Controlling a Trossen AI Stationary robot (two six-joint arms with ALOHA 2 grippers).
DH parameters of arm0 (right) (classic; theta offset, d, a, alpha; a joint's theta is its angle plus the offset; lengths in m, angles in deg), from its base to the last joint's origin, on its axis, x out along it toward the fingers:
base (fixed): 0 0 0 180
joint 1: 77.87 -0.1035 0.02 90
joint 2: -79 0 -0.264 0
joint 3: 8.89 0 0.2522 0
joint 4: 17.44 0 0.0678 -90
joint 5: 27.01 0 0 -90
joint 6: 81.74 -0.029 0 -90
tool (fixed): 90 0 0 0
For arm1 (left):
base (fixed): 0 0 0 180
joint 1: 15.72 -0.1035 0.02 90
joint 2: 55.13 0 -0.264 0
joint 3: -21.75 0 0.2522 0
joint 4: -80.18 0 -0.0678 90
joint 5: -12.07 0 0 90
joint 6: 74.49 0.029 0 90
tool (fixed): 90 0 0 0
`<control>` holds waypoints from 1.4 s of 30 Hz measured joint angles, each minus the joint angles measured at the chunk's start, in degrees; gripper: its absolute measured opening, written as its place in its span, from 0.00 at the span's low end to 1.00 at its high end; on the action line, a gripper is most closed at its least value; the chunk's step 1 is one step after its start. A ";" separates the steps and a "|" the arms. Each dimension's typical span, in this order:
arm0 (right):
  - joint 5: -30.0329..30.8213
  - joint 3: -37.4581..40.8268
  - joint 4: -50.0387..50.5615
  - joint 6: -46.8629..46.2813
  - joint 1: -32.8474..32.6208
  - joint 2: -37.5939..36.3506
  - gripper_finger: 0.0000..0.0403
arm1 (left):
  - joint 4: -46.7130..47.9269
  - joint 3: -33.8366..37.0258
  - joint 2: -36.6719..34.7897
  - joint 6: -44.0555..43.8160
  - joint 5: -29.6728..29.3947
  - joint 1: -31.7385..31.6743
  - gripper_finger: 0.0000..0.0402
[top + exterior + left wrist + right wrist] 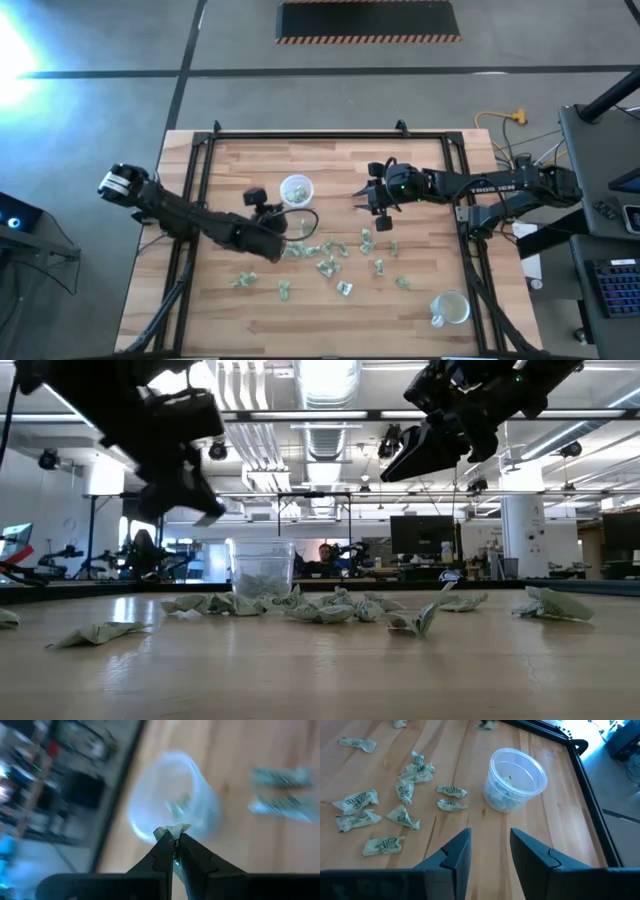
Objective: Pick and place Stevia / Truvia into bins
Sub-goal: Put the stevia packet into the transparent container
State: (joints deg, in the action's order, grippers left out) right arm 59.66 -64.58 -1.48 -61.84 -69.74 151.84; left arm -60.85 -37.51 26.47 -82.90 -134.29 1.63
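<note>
Left gripper [174, 844] clamped on one sachet [172, 830], held up off the table and aimed at the near bin [296, 188], likely for a drop-in. Loose Stevia / Truvia sachets [328, 266], roughly a dozen, lie mid-table. Right gripper [371, 203] empty, fingers [451, 855] spread, hovering beyond the scatter. Bins: one; a mug at the right front corner
</note>
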 joint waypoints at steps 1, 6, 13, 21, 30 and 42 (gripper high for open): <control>0.00 0.00 0.00 0.00 0.01 0.00 0.31 | -2.36 0.04 0.00 3.16 -0.14 -1.03 0.02; -0.02 0.31 0.02 0.00 0.02 0.00 0.31 | -12.59 0.10 0.00 14.71 4.53 -7.96 0.02; -0.13 1.03 0.36 -0.24 0.02 0.00 0.30 | -15.00 -0.49 -0.02 19.75 16.63 -18.47 0.08; -8.23 2.16 0.30 -4.29 0.01 0.74 0.30 | -15.03 -0.24 0.04 20.81 23.08 -22.76 0.24; -17.57 3.36 0.07 -5.29 -1.62 11.65 0.29 | -15.77 -0.34 0.02 22.55 23.22 -22.93 0.30; -14.67 2.10 5.09 -9.88 -2.02 18.29 0.27 | -15.73 -0.25 0.02 22.36 23.21 -22.91 0.30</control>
State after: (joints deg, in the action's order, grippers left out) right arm 45.00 -62.48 3.61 -71.72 -71.76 170.13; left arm -76.59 -37.77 26.50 -60.54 -111.08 -21.28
